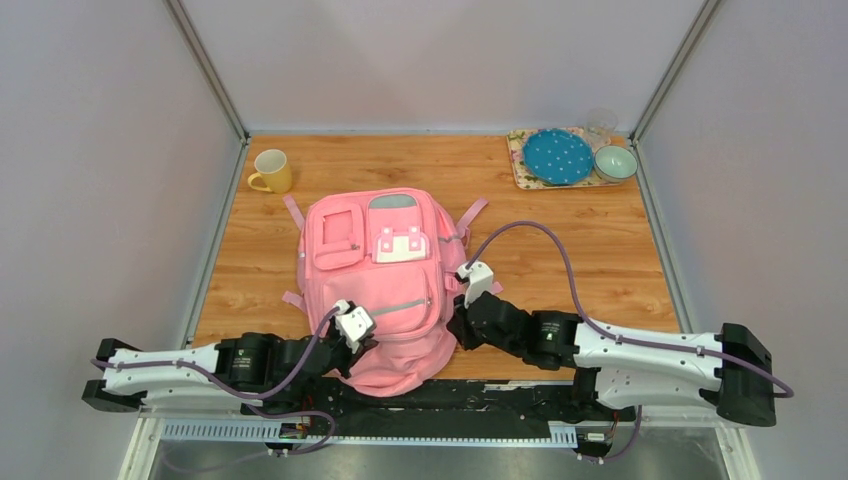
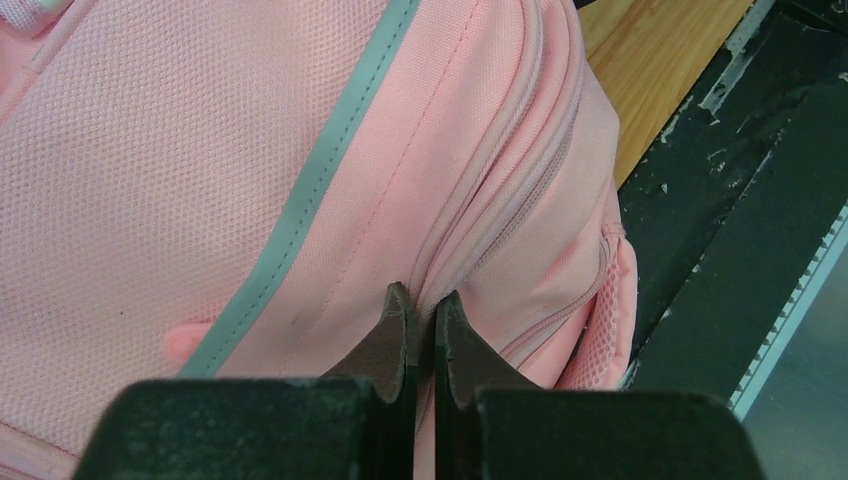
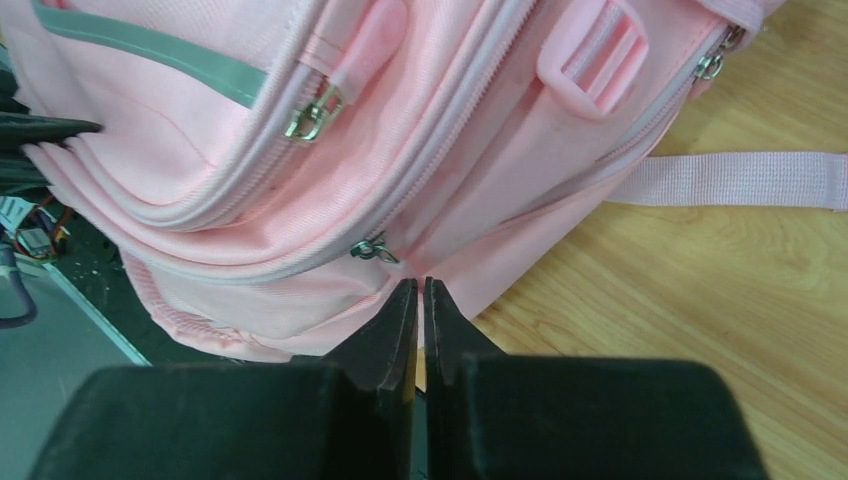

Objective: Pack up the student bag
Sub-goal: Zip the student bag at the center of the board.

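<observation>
As I look down from above, I log: student bag (image 1: 375,290), lying flat at table (image 1: 600,270) centre. Left claw (image 2: 420,312), pinched narrow, tips gripping bag seam at its 7 o'clock. Right claw (image 3: 420,297), pinched narrow, nothing held, beside bag's 4 o'clock edge.

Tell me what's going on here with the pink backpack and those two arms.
Two arms are working on a pink backpack lying on the wooden table. The left gripper, closed, grips a fold of seam at the bag's near end. The right gripper, also closed, sits just short of a metal zip pull, holding nothing. The zips in view look closed.
</observation>
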`<state>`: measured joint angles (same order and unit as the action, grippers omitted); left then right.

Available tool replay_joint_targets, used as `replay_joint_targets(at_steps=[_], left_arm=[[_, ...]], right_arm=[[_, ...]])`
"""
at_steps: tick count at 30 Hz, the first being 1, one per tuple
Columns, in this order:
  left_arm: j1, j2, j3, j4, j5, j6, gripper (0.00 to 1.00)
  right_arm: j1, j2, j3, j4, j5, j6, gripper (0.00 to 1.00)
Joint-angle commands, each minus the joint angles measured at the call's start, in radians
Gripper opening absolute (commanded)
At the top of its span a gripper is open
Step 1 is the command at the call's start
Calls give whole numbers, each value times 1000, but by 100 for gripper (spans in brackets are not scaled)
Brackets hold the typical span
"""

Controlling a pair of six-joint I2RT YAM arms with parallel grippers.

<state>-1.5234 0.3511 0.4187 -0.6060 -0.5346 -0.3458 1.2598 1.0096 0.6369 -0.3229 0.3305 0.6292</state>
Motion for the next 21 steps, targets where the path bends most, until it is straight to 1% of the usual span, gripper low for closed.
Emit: replay_joint_targets(at_steps=[1,2,7,8,10,11,12,13,14,16,17,19,21], left_arm=[[-1,-43,28,-67,24,-101,0],[-1,-47,26,-67,24,-102,0],[-1,-55,23,-70,28,-105,0],[-1,-55,22,-69,28,-107,0],[-1,-49,22,-70,31,-107,0],[-1,-46,23,-71,31,-107,0],[-1,-44,22,-72,31,-107,0],[-1,-43,22,-75,31,-107,0],[-1,-44,22,-77,31,-110,0],[-1,-44,23,-83,30,-110,0],[-1,-46,23,-83,31,-110,0],[-1,-47,26,-84,28,-110,0],[-1,-50,26,-86,27,-108,0]], right_arm=[[1,40,4,-22,-7,-17,9],[1,43,3,-12,-7,-16,12],[3,57,1,15,7,-14,18],[4,57,1,24,4,-17,22],[7,50,0,27,7,-20,25],[7,46,-2,28,8,-19,30],[7,31,-8,27,10,-25,32],[10,23,-14,25,8,-29,41],[10,9,-19,25,4,-31,45],[10,-35,-38,21,-5,-51,54],[12,-54,-48,21,-11,-55,56],[12,-112,-74,27,-13,-86,59],[12,-150,-86,31,-11,-114,59]])
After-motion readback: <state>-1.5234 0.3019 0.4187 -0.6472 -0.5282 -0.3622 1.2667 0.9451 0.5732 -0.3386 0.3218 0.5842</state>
